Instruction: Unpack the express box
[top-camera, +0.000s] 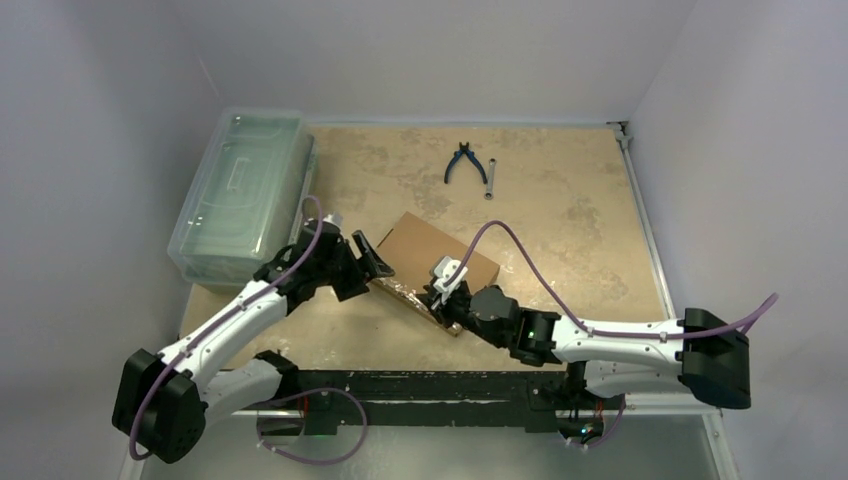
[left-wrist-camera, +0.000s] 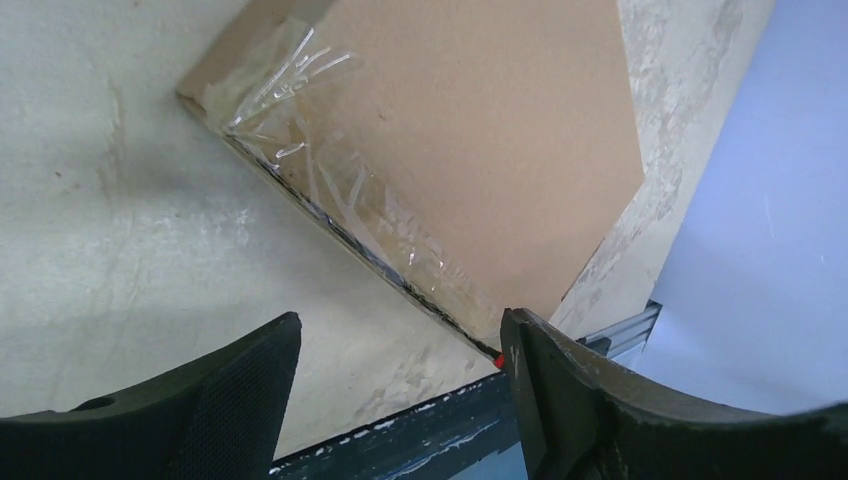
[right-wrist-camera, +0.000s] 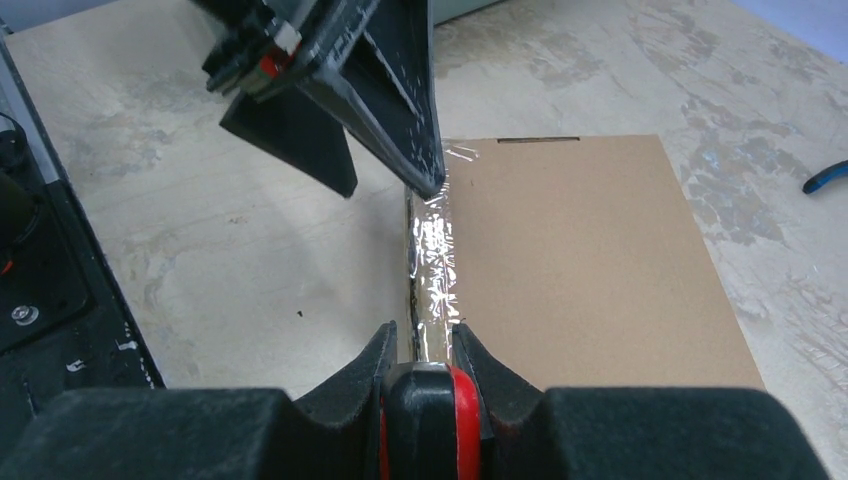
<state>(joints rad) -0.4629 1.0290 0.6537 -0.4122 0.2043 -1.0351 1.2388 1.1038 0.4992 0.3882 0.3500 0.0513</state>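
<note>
I see my left jaws wide and empty, at the taped edge of the express box (top-camera: 425, 245), right jaws clamped on a red-and-black tool (right-wrist-camera: 432, 420)

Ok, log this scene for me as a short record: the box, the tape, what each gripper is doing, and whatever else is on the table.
box: express box, lid flat, lying on the table
tape: clear tape, wrinkled, along one long edge
left gripper: open, empty, at one end of the taped edge
right gripper: shut on a red and black tool, at the other end
elsewhere: pliers far side, clear bin left
</note>
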